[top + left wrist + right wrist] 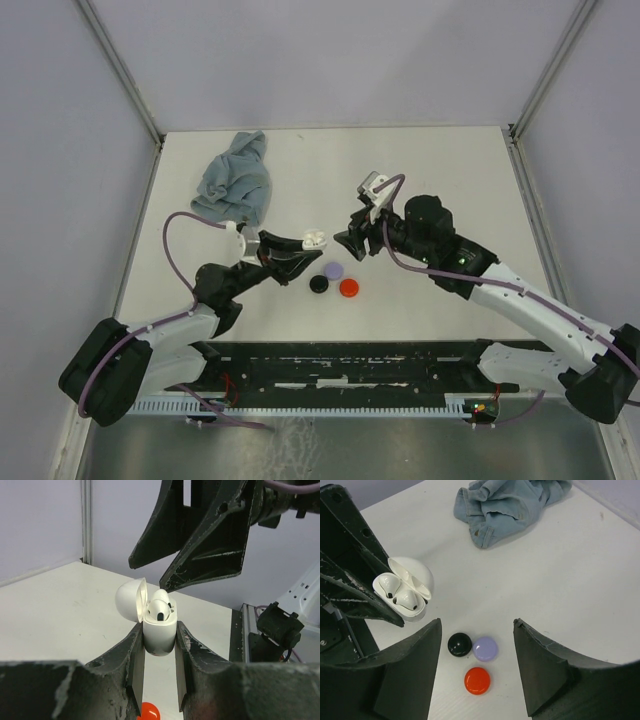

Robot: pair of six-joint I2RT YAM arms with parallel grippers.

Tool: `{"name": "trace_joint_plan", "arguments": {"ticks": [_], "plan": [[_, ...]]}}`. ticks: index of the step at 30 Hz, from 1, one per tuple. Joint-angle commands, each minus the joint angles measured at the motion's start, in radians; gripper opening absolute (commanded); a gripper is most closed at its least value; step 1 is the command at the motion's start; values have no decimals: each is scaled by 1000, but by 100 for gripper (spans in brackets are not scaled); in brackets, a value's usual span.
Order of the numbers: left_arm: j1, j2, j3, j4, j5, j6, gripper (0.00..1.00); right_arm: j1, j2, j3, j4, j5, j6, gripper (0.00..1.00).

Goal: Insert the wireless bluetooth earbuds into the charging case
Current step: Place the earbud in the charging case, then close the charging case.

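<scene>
White tabletop [450, 180] bounded by pale walls on three sides; surface found in order. The left gripper [159, 627] was clamped on the white charging case [160, 636], one finger on each side of its lower body, case upright and its hinged lid [129, 600] swung back. The wireless bluetooth earbuds [407, 600], both white, sat side by side in the case's wells, heads showing above the rim. The right gripper [476, 625] stood with jaws apart and nothing between them, its fingertips just beside the case and above it in the left wrist view, not touching it. On the table below lay three round discs in a close cluster: a black disc [459, 644] touching or nearly touching a lavender disc [485, 648], and a red disc [477, 680] just nearer the arms. A crumpled blue cloth [510, 507] lay well apart, toward the far left of the table.
</scene>
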Motion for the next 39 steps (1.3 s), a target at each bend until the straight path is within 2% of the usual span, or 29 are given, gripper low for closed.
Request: {"name": "trace_joint_plan", "arguments": {"ticks": [1,5,11,16,24,35,39], "plan": [[1,3,50,-19,64,101,3,-84,-6,78,-68,-286,-45,68],[1,25,87,-77,108,149,3,-130,5,113,-135,-436,-119,74],[1,86,144,-90,209,178,3,-134,68,186,-240,-581,-215,76],[1,126,190,-102,280,191,3,-135,108,224,-286,-634,-263,76],[1,173,227,-108,287,177,3,-136,149,244,-327,-691,-291,73],[2,216,236,-239,147,146,3,-137,108,230,-387,-648,-318,70],[2,201,233,-314,72,97,3,-136,84,208,-376,-530,-283,71]]}}
